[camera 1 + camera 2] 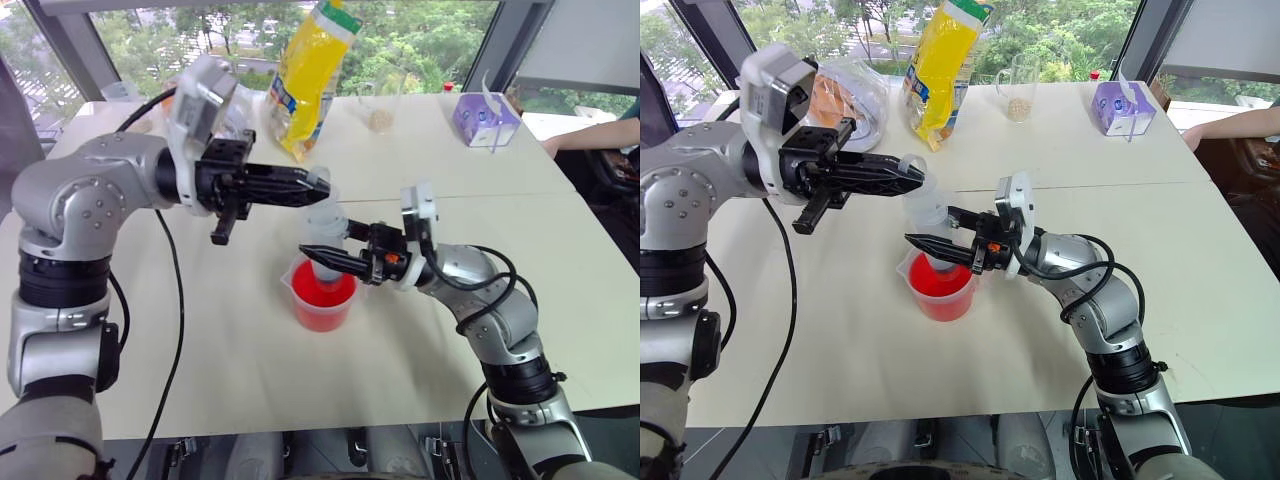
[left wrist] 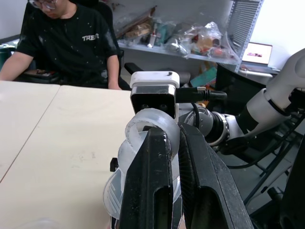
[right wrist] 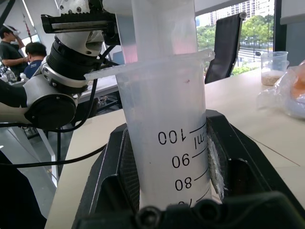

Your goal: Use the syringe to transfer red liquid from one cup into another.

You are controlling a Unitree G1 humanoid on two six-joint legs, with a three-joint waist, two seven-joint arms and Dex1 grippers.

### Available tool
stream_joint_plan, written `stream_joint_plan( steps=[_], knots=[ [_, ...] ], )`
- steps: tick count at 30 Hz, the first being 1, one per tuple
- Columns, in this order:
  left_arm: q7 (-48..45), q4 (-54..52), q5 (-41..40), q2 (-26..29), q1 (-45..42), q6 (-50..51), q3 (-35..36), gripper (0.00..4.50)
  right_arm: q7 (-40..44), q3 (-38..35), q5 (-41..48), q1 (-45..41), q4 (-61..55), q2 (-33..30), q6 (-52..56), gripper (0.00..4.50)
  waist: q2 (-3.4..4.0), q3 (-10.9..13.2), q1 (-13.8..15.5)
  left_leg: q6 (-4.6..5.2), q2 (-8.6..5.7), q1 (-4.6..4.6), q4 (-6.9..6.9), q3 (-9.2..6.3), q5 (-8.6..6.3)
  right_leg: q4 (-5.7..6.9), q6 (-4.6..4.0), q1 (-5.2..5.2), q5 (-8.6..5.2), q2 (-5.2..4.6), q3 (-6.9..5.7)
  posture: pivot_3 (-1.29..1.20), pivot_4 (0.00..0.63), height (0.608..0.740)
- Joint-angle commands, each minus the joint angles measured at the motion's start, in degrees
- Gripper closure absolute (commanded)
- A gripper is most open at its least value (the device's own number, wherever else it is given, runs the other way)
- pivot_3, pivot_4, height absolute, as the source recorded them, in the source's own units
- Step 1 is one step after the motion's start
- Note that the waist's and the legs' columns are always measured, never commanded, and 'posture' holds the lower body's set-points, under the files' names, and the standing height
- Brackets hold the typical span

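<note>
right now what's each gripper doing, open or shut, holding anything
Left gripper: shut on the plunger of the syringe.
Right gripper: shut on the syringe barrel, above the beaker of red liquid.

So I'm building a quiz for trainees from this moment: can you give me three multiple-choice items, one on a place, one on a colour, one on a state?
1. Where is the syringe?
A. Flat on the table
B. Upright over the beaker
C. Beside the yellow bag

2. What colour is the liquid in the beaker?
A. Red
B. Blue
C. Green

3. What is the right gripper doing?
A. Hanging open
B. Shut on the syringe
C. Holding the tissue box

Answers: B, the syringe stands above the beaker; A, the red liquid shows plainly; B, its fingers clamp the barrel in the right wrist view.
</note>
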Motion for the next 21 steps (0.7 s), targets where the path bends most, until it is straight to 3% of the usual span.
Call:
stream_joint_plan(
  steps=[1, 12, 16, 21],
  knots=[
    [1.27, 0.31, 0.06, -0.01, -4.1, -2.96, 4.43, 4.48, 1.36, 1.86, -0.4, 0.93, -0.24, -0.51, 0.87, 3.01, 0.0, 0.0, 0.01, 0.0, 0.0, 0.0, 0.0, 0.0, 0.0, 0.0, 0.0, 0.0, 0.0, 0.0, 0.0, 0.0, 0.15, 0.74],
    [0.45, -0.85, 0.65, 0.66, -2.07, -2.21, 3.77, 4.48, 0.79, 0.79, 0.3, -0.77, -1.21, -0.34, 1.28, 3.01, 0.0, 0.0, -0.02, 0.0, 0.0, 0.0, 0.0, 0.0, 0.0, 0.01, 0.0, 0.0, 0.0, 0.0, 0.0, 0.0, 0.15, 0.74],
    [0.87, -1.23, 0.92, 1.02, -0.46, -1.39, 3.58, 2.88, 0.16, -0.52, 1.26, -2.62, -2.16, -0.41, 2.33, 3.01, 0.0, 0.0, -0.04, 0.0, 0.01, 0.01, 0.0, -0.01, 0.0, 0.02, 0.0, 0.0, 0.0, 0.02, 0.0, 0.0, 0.15, 0.74],
    [1.56, -1.88, 1.58, 1.5, 1.73, -1.95, 3.95, 0.41, -0.58, -2.09, 2.65, -4.62, -3.43, -0.34, 4.18, 3.01, 0.0, 0.0, 0.0, -0.01, 0.01, 0.01, 0.01, -0.01, 0.01, 0.02, 0.01, 0.0, 0.0, 0.01, 0.0, 0.0, 0.15, 0.74]
  ],
)
